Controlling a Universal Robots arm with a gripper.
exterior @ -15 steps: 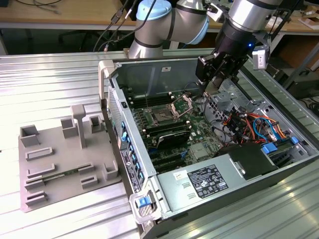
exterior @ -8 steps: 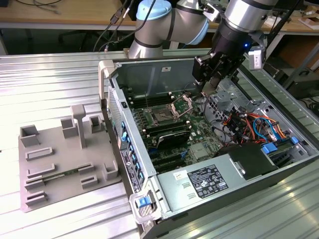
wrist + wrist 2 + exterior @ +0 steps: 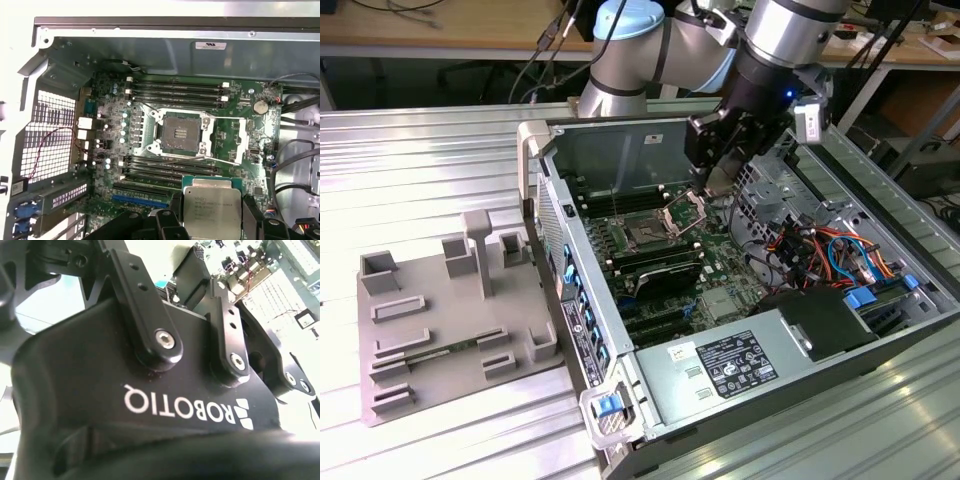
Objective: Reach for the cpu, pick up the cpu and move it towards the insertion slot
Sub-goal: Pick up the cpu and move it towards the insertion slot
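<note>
First wrist view: black claw [image 3: 212, 220] grips flat square silver-topped cpu [image 3: 212, 206] near the insertion slot [image 3: 181, 132].

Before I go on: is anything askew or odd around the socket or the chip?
Nothing stands out. In the first wrist view the cpu sits squarely in the gripper, and the insertion slot lies empty with its bracket swung open.

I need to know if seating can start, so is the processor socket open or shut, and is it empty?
Open and empty. In the first wrist view the insertion slot shows its bare contact field, bracket swung aside; the cpu sits in the pincer, apart from it.
</note>
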